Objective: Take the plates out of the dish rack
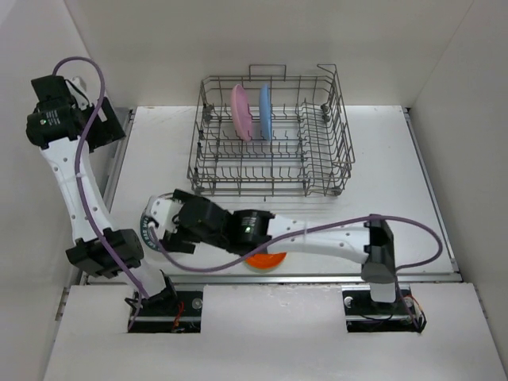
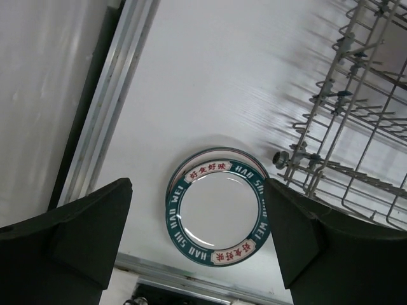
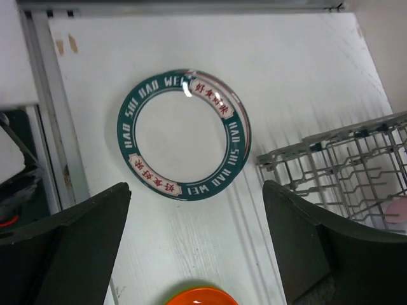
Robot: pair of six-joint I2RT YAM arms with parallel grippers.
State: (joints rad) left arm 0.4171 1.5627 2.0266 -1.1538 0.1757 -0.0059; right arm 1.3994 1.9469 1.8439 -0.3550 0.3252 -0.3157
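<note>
In the top view you see the pink plate and the blue plate upright in the dish rack. The teal lettered plate is mostly hidden there. Both wrist views show it whole, flat on the table, between the wide, empty fingers of the left gripper and the right gripper.
</note>
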